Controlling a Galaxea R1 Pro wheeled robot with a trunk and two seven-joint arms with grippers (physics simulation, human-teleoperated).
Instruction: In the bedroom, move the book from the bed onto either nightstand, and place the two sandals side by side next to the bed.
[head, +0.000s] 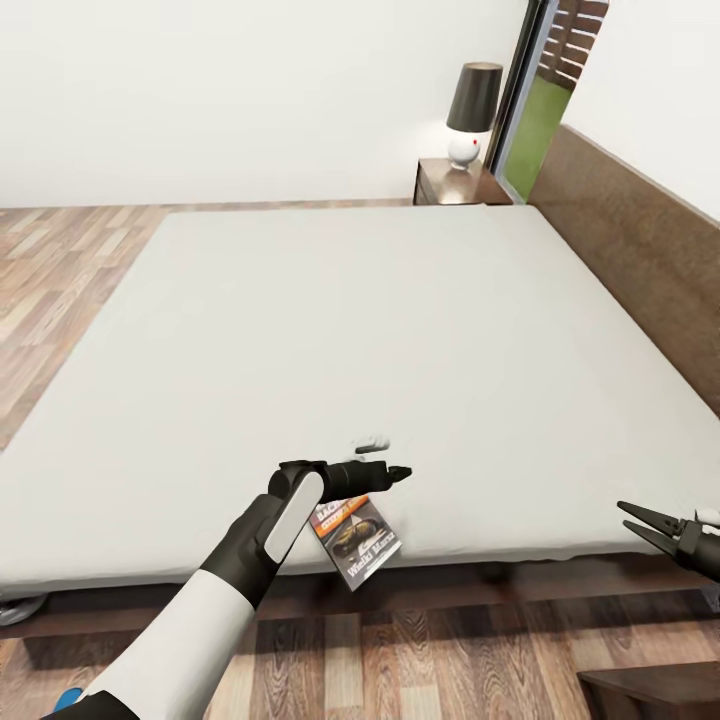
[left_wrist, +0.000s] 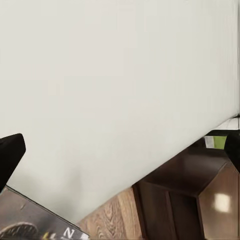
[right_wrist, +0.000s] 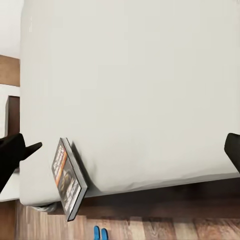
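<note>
From my head camera, my left gripper (head: 395, 472) sits over the near edge of the bed (head: 330, 330), its jaws spread wide open just above the book (head: 356, 540). They do not pinch it. The book lies at the mattress edge, tilted, with its lower part hanging out past the edge over the wood floor (head: 400, 660). In the right wrist view the book (right_wrist: 67, 179) stands up off the edge at an angle, and two blue sandals (right_wrist: 99, 233) lie together on the floor below it. Further right and far back, a nightstand (head: 462, 184) stands beside the headboard (head: 640, 250), carrying a lamp (head: 472, 112) with a dark shade. At the far right, my right gripper (head: 640, 525) hovers near the bed's edge, jaws spread and holding nothing.
</note>
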